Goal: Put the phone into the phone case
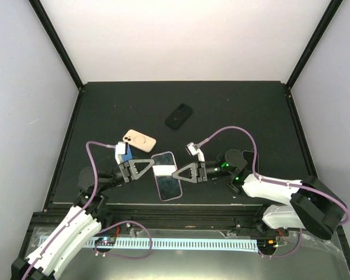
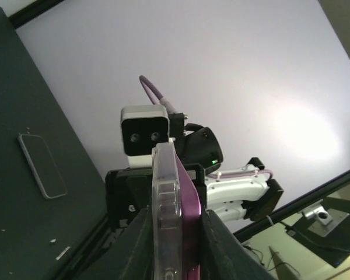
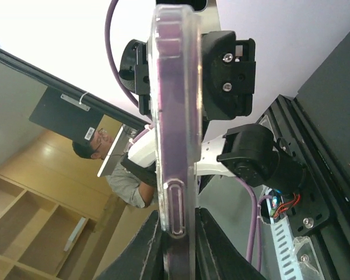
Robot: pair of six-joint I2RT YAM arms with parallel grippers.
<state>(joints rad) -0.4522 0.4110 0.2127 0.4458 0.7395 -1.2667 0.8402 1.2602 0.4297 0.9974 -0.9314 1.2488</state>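
Phone (image 1: 167, 185) sits mid-table near the front edge, pinched from both sides and apparently held just off the table (image 1: 233, 111), screen up. Its long axis runs near-to-far w/ a slight tilt. Left gripper (image 1: 154, 169) comes in over the phone's left long edge and right gripper (image 1: 174, 174) over the right one, left on the far half and right about the middle, so the right gripper is nearer the front. Both are already on it. Wrist views show the grip goes through the thickness, not across the width: each pair of jaws is closed narrow on the stack of purple phone body and clear case (image 2: 165, 210). In the left wrist view the case lies on the table side of the phone, i.e. case under, phone on top. The coming move likely turns on that, a squeeze through the thickness to seat the phone. The purple edge looks partly sunk in the clear rim. Whether it's fully clicked in can't be told. Count: 1 phone, 1 clear case, 2 grippers. Plus 3 other phone-shaped pieces lying flat and well apart from the jaws: 1 beige piece (image 1: 139, 140), 1 black piece (image 1: 179, 115) farther back, and 1 dark slab (image 2: 42, 165) w/ a pale rim.
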